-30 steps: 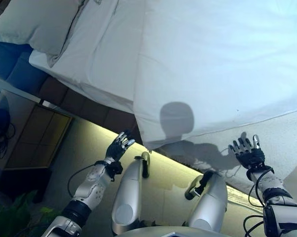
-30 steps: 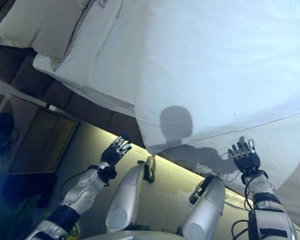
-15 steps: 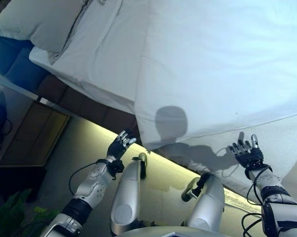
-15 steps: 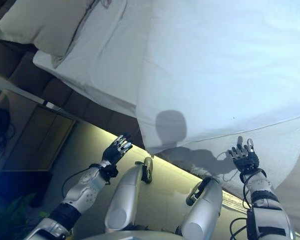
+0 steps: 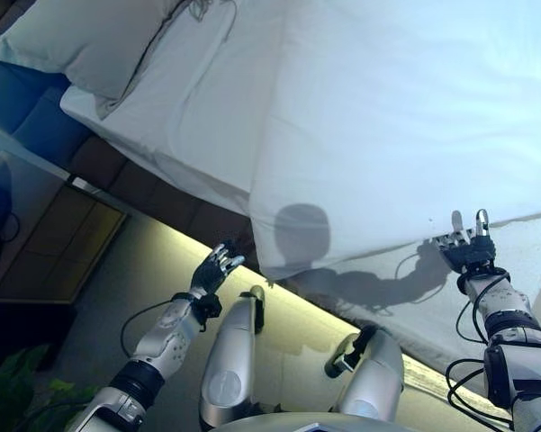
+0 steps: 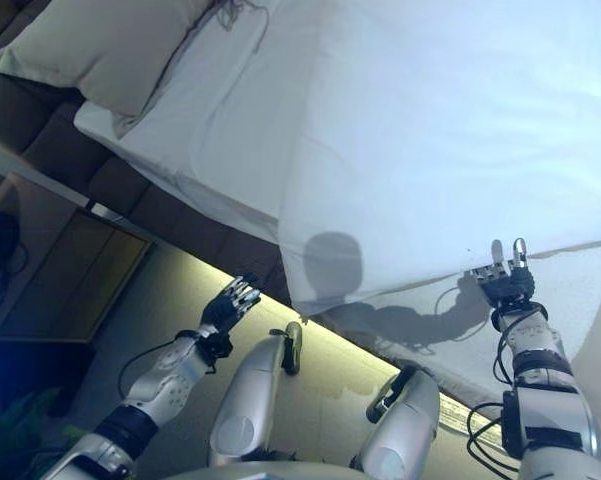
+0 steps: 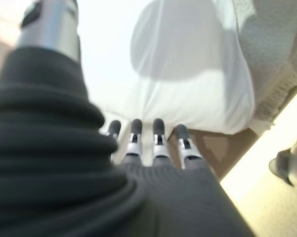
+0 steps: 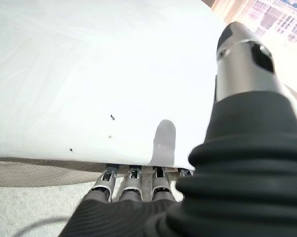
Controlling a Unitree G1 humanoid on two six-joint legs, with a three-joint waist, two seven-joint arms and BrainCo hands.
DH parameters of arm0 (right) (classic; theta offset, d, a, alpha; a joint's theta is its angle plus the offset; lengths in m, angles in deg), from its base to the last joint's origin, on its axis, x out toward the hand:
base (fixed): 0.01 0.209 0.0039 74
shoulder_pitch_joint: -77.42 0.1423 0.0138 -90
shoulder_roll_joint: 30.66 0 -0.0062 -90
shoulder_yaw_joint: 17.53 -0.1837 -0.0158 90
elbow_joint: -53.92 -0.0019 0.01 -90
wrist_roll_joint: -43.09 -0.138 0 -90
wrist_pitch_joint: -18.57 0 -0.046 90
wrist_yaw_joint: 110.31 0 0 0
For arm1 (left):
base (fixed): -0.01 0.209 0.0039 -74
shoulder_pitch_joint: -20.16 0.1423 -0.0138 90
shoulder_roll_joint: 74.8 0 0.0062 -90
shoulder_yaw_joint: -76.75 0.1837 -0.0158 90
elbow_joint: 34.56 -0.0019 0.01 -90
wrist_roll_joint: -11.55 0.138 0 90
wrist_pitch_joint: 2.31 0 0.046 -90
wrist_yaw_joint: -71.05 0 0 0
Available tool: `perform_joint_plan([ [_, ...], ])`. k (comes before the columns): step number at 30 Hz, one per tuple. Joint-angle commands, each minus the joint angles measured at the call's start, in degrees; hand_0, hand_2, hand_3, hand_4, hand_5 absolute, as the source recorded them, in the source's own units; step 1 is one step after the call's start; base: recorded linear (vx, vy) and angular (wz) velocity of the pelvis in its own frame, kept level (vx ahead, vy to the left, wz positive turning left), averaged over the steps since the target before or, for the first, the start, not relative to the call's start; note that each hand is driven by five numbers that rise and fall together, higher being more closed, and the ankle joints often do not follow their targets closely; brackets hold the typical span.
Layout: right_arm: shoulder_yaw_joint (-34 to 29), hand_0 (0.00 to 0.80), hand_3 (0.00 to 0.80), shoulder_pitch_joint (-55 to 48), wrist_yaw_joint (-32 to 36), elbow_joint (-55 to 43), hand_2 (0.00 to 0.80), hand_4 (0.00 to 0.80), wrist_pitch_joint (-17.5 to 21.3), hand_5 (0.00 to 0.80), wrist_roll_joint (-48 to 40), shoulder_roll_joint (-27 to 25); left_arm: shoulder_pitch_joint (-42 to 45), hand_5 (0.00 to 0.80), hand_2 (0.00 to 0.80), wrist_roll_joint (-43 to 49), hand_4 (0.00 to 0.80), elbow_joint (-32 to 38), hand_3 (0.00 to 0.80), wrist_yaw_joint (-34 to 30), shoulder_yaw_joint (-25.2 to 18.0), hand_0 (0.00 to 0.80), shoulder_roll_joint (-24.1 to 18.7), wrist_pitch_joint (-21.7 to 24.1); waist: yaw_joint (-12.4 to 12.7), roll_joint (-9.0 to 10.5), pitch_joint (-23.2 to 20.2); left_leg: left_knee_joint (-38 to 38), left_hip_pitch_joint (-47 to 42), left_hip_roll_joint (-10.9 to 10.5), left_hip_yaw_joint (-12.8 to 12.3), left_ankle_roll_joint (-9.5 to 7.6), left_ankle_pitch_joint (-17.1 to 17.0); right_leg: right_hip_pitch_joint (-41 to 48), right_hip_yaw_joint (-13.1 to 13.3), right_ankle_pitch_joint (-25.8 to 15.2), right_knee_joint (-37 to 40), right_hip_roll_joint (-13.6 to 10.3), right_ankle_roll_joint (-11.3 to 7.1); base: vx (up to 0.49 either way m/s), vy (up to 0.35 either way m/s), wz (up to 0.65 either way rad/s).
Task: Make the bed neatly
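Now the right hand (image 5: 469,248) slides straight fingers under the smooth white duvet (image 5: 405,117); left hand (image 5: 216,267) relaxed.

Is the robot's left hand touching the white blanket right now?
No, the left hand hangs with relaxed fingers over the floor beside the bed, clear of the blanket.

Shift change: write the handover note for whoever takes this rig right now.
Right hand: at the white duvet's lower edge, fingers slid under it, grip not visible.
Left hand: open, free beside the bed, below the duvet's hanging corner.
Pillow lies at the head; white sheet exposed between pillow and duvet.
Done: duvet lies mostly flat.
Left: probably draw the duvet up toward the pillow and smooth it.
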State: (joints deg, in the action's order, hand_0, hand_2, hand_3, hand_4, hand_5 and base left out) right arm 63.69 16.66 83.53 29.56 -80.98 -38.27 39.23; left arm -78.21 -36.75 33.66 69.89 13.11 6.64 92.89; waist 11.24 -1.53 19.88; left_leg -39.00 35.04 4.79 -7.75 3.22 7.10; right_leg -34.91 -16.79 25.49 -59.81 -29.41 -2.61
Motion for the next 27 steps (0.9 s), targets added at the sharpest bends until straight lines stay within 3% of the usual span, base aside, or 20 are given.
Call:
perform_joint_plan([
  [1, -1.21, 0.0, 0.0, 4.11, 0.51, 3.27, 0.0, 0.0, 0.15, 0.0, -3.1, -2.41, -2.27, 0.0, 0.0, -1.73, 0.0, -0.5, 0.0, 0.04, 0.39, 0.0, 1.31, 4.18, 1.26, -1.86, -0.66, -2.44, -1.05, 2.72, 2.31, -1.01, 5.65, -6.25, 6.35, -23.7, 13.54, 0.0, -8.32, -0.052, 0.037, 0.02],
  [10, 0.18, 0.0, 0.0, 3.95, -1.1, 4.63, 0.0, 0.0, -0.01, 0.0, -7.47, -0.73, -3.15, 0.0, 0.0, -2.16, 0.0, -0.74, 0.0, 0.2, 0.78, 0.0, 2.07, 5.61, 1.03, -2.33, -0.05, -2.59, 0.68, 3.22, 2.0, -0.77, 5.21, -7.9, 6.87, -23.83, 13.61, 0.68, -8.01, -0.046, 0.011, 0.04],
  [21, 0.6, 0.0, 0.0, 5.87, 0.49, 5.92, 0.0, 0.0, 0.13, 0.0, -0.63, -3.22, -4.22, 0.0, 0.0, -2.31, 0.0, 0.29, 0.0, 1.37, 1.53, 0.0, 2.32, 4.62, 0.67, -2.83, 0.02, -2.57, 1.52, 3.53, 1.88, -0.54, 4.98, -9.53, 7.49, -23.68, 12.96, 0.53, -8.12, -0.001, -0.001, 0.01],
  [22, 0.89, 0.119, 0.119, 6.31, 0.77, 5.98, 0.119, 0.119, -0.17, 0.119, -0.22, -3.71, -4.26, 0.0, 0.0, -2.49, 0.0, 0.12, 0.0, 1.42, 1.59, 0.0, 2.28, 4.77, 0.74, -2.87, 0.02, -2.55, 1.74, 3.5, 1.91, -0.53, 4.85, -9.81, 7.55, -23.68, 12.84, 0.51, -8.07, 0.0, 0.0, 0.0],
  [23, 1.09, 0.627, 0.627, 6.6, 0.91, 6.07, 0.627, 0.627, -0.37, 0.627, -0.09, -4.0, -4.25, 0.0, 0.0, -2.65, 0.0, 0.08, 0.0, 1.42, 1.6, 0.0, 2.22, 4.88, 0.78, -2.92, 0.03, -2.65, 1.96, 3.47, 1.96, -0.51, 4.79, -10.08, 7.63, -23.68, 12.66, 0.46, -8.06, 0.0, 0.0, 0.0],
  [24, 1.35, 0.8, 0.8, 6.91, 0.9, 6.11, 0.8, 0.8, -0.57, 0.8, 0.04, -4.25, -4.26, 0.0, 0.0, -2.83, 0.0, 0.03, 0.0, 1.5, 1.56, 0.0, 2.14, 4.94, 0.82, -2.96, 0.0, -2.77, 2.14, 3.44, 2.0, -0.52, 4.77, -10.34, 7.73, -23.65, 12.42, 0.45, -8.03, 0.015, 0.023, 0.04],
  [27, 1.67, 0.8, 0.8, 7.43, 1.0, 6.1, 0.8, 0.8, -1.09, 0.8, -0.04, -4.89, -4.13, 0.0, 0.0, -3.2, 0.0, -0.1, 0.0, 1.49, 1.64, 0.0, 1.91, 5.27, 1.01, -3.04, -0.01, -3.24, 2.77, 3.34, 2.18, -0.48, 4.81, -11.07, 8.06, -23.52, 11.8, 0.44, -7.9, 0.027, 0.015, 0.06],
])
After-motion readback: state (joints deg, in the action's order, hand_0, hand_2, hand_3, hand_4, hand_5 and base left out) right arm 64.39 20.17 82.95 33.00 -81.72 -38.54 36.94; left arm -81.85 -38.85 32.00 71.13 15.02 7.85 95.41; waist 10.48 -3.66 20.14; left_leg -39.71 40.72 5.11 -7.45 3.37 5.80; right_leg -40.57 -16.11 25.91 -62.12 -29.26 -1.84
